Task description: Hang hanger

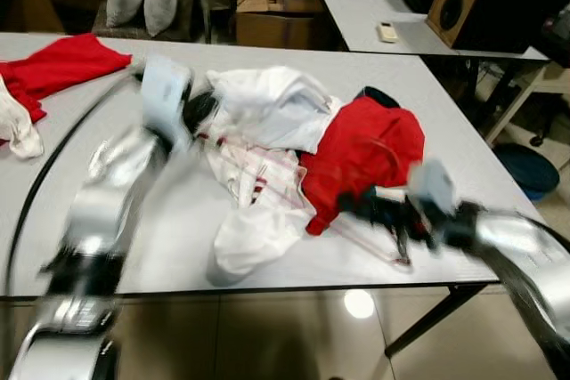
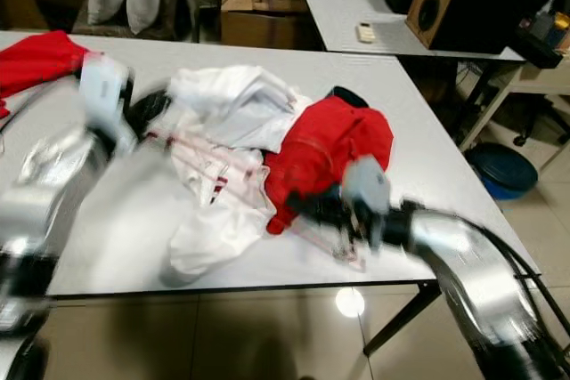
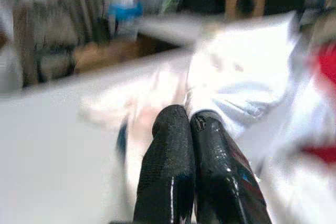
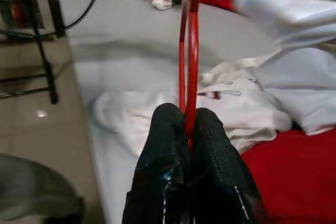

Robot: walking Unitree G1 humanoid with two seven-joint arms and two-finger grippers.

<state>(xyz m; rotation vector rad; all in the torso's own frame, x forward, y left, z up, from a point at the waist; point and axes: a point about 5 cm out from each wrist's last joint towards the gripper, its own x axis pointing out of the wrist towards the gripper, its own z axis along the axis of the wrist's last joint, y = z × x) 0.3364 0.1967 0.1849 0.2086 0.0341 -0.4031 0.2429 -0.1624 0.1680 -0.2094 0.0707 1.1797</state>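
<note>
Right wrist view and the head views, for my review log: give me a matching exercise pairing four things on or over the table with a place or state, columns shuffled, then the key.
Things:
1. red hanger
2. left end effector
3. red garment
4. remote control

Places or states:
A. lying on the far table beside the speaker
B. pinched between the right end effector's fingers
C. shut on a white garment
D. heaped on the near table's right side

Pairs: 1-B, 2-C, 3-D, 4-A
</note>
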